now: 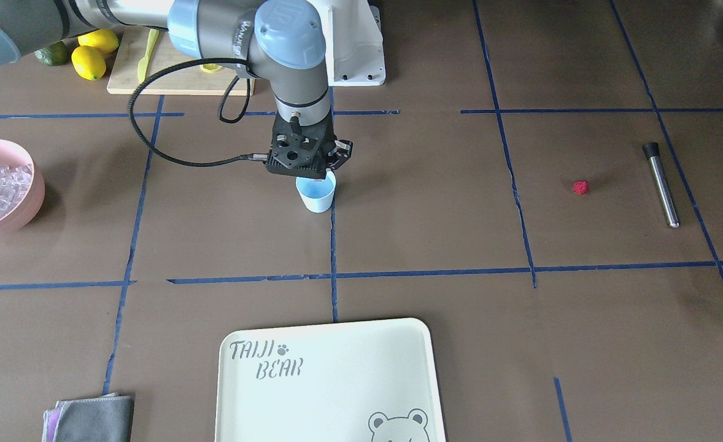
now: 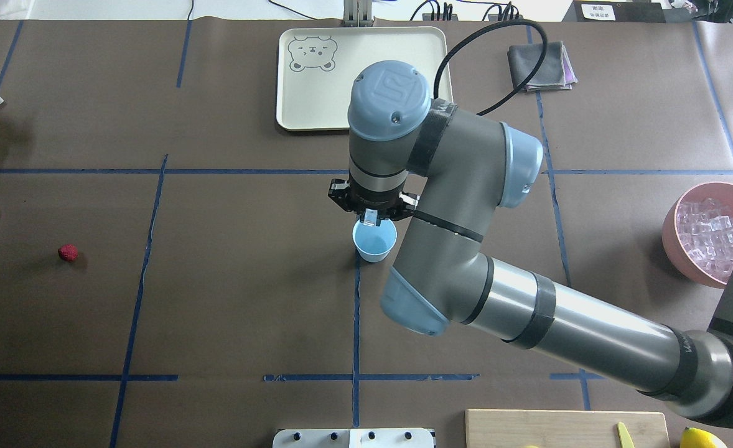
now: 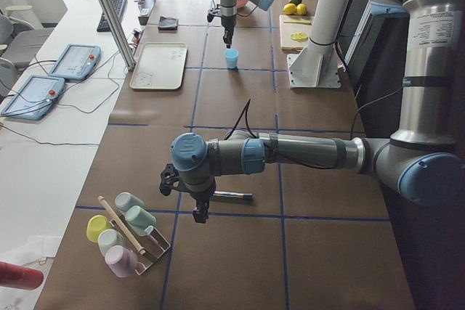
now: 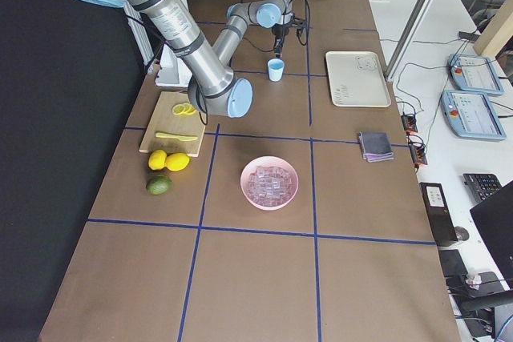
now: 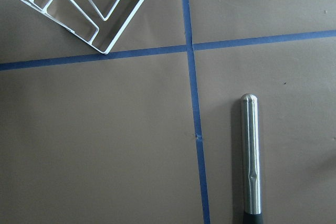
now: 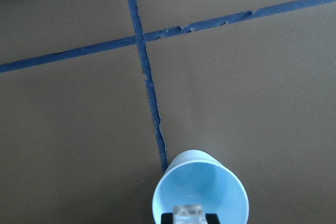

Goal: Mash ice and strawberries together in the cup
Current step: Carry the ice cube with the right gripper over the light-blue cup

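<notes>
The light-blue cup (image 2: 374, 244) stands upright at the table's middle on a blue tape line, and its blue inside (image 6: 199, 195) shows bare. Right above its rim my right gripper (image 2: 371, 218) is shut on one clear ice cube (image 6: 189, 213). The remaining ice (image 2: 712, 236) is heaped in a pink bowl (image 1: 27, 209). One red strawberry (image 1: 580, 187) lies alone on the table, far from the cup. My left gripper (image 3: 200, 212) shows only in the exterior left view, hanging over a steel muddler (image 5: 251, 156); I cannot tell whether it is open or shut.
A cream bear tray (image 1: 328, 380) and a folded grey cloth (image 1: 91, 417) lie past the cup. A cutting board (image 1: 177, 67) with lemons (image 1: 91, 55) sits near the robot base. A white wire rack of cups (image 3: 127, 241) stands beside the muddler.
</notes>
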### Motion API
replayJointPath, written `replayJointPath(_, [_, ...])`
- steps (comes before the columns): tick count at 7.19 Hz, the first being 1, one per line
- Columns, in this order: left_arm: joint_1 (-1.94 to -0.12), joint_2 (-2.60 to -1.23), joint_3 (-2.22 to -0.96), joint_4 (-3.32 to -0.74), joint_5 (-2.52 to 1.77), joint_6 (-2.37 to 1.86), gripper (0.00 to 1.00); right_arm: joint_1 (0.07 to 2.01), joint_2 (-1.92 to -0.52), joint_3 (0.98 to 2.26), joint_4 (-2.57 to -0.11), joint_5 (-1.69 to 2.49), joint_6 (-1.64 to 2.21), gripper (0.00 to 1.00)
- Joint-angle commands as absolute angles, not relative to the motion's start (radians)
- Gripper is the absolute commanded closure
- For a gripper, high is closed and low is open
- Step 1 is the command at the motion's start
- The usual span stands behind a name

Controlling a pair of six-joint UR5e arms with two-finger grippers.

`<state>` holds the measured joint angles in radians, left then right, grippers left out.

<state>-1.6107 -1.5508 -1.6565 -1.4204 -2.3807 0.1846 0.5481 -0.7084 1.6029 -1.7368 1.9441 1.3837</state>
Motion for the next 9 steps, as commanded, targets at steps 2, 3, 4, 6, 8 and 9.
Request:
replayJointPath(2, [-1.611, -1.551, -1.658, -1.42, -2.381, 0.183, 0.0, 0.532, -0.715, 1.58, -1.735, 1.933, 1.393, 0.99])
replayJointPath(3, [-1.611, -1.551, -1.658, -1.42, -2.381, 0.183, 0.0, 0.532, -0.713, 1.578, -1.736, 1.936, 1.393, 0.98])
replayJointPath(4, [-1.611, -1.552, -1.658, -1.42, -2.381, 0.178, 0.0, 0.532, -0.719, 1.582, -1.738, 1.936, 1.393, 0.93])
replayJointPath(6, [-1.611, -1.552, -1.658, -1.42, -2.381, 0.178, 0.0, 0.535, -0.719, 1.583, -1.738, 1.939, 1.393, 0.34])
replayJointPath(8, [-1.611, -1.552, -1.658, -1.42, -2.381, 0.178, 0.0, 0.537, -0.721, 1.583, -1.74, 1.939, 1.393, 0.11])
replayJointPath(9, [-1.611, -1.552, -1.658, -1.42, -2.381, 0.178, 0.0, 0.54, -0.721, 1.585, -1.74, 1.939, 1.393, 0.07])
